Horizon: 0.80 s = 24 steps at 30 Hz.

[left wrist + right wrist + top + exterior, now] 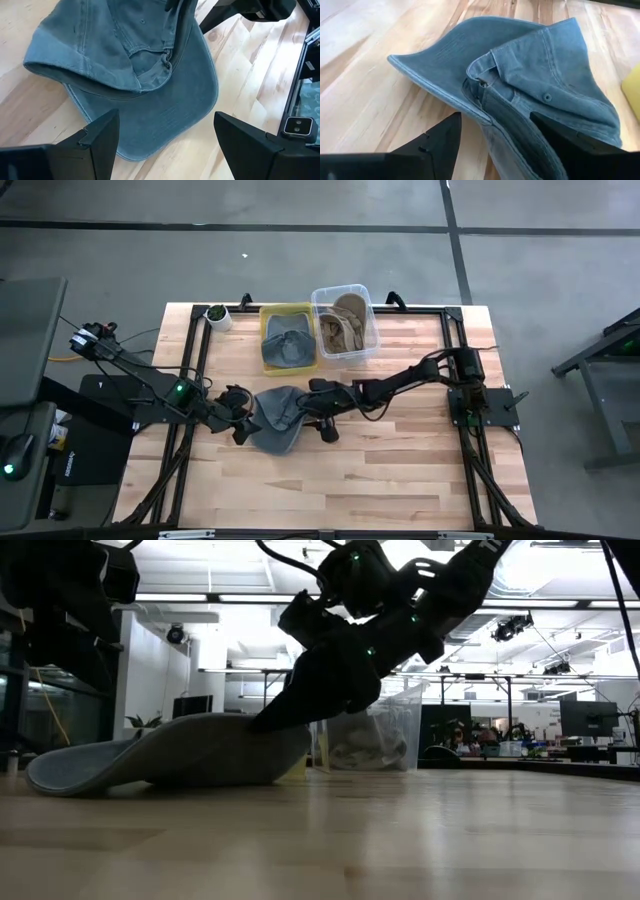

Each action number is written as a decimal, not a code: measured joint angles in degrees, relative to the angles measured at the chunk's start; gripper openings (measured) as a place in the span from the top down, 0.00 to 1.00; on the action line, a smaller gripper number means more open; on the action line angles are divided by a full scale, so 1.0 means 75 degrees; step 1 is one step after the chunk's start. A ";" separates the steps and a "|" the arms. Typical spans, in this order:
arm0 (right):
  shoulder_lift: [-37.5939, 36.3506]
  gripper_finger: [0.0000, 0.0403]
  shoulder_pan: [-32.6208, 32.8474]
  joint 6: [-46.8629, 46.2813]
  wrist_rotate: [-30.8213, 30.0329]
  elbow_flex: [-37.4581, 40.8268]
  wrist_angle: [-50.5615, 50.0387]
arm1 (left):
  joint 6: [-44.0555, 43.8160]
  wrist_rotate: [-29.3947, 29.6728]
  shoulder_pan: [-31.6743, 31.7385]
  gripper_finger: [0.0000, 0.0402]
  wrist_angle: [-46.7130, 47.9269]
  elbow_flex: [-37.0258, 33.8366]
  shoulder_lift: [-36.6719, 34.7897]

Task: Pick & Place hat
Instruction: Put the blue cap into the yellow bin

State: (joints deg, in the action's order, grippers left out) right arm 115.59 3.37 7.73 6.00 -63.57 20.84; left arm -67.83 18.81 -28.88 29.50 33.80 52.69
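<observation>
A grey-blue cap [278, 425] lies on the wooden table between my two arms, its brim [70, 768] flat on the wood and its crumpled crown [250, 745] standing higher. My left gripper [243, 423] is at the cap's left side. It is open, with its fingers on either side of the brim [170, 105] and clear of it. My right gripper [318, 418] comes down from the right onto the crown and is open. My right gripper [495, 117] stands astride the crown's folded rim [490, 107], close to where the brim joins. Its fingers [442, 140] slant down from the table's right. One finger lies against the crown cloth [540, 140]. The cap rests on the table.
At the table's far side stand a yellow bin [288, 310] holding another grey-blue cap and a clear bin [345, 292] holding tan caps. A small potted plant [217, 315] sits at the far left corner. The table's near half is bare wood [330, 480].
</observation>
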 joint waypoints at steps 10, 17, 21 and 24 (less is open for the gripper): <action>0.0000 0.72 0.0158 -0.0868 -0.0003 0.0000 -0.0009 | -0.0070 -0.0026 0.0000 0.30 0.0000 0.0000 0.0000; -0.0213 0.96 0.0176 -0.1536 0.0029 0.0000 -0.0345 | -0.0169 -0.0026 0.0000 0.30 0.0000 0.0000 0.0000; -0.0609 0.97 0.0176 -0.2120 -0.0323 0.0000 -0.0914 | -0.0195 -0.0026 0.0000 0.30 -0.0006 -0.0003 -0.0003; -0.1035 0.98 0.0219 -0.2168 -0.0582 0.0003 -0.1424 | -0.0195 -0.0026 0.0000 0.30 -0.0032 -0.0003 -0.0003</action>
State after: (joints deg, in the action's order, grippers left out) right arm 107.83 5.02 -8.53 1.63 -63.55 10.16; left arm -69.30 18.61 -28.88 29.26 33.78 52.66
